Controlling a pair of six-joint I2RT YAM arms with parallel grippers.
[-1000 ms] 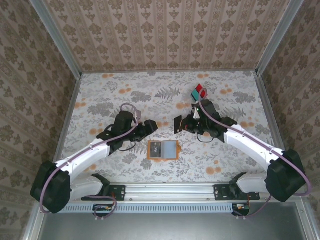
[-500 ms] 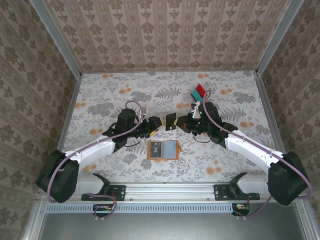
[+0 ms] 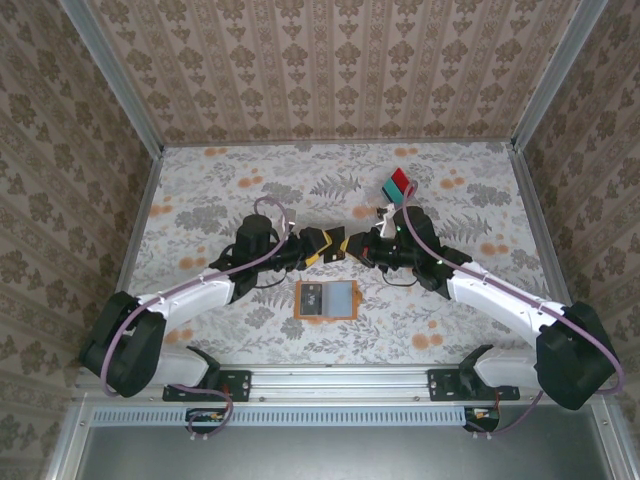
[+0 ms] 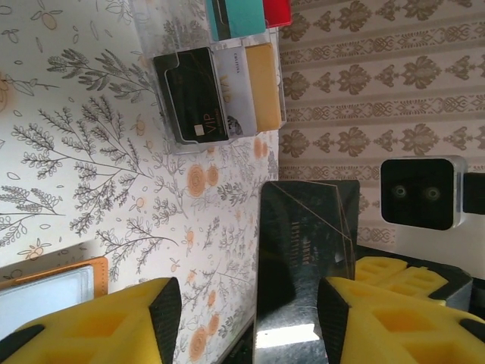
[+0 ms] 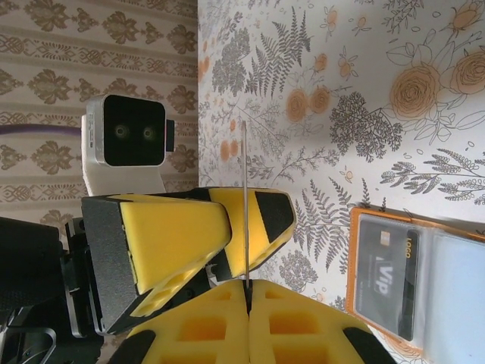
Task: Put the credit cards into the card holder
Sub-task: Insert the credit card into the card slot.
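A black credit card [image 3: 337, 243] hangs in the air above the table's middle, with my right gripper [image 5: 248, 287] shut on its lower edge; the right wrist view sees this card [image 5: 245, 205] edge-on. My left gripper [image 4: 248, 303] is open and straddles the same card [image 4: 303, 258], which stands close to the right pad with a gap on the other side. The orange card holder [image 3: 298, 300] lies open below both grippers, a dark card [image 5: 383, 273] in its left pocket and the pale blue right one empty. More credit cards, black [image 4: 193, 95], white, beige, teal and red [image 3: 397, 185], sit far right.
The spare cards stand in a clear rack [image 4: 227, 133] near the back wall. Patterned walls close the table on three sides. The flowered tabletop [image 3: 220, 190] lies bare to the left. The card holder's orange rim [image 4: 76, 265] shows just beside my left finger.
My left gripper has moved right to meet the right gripper and its jaws have narrowed around the black card. The right gripper has carried the card slightly left.
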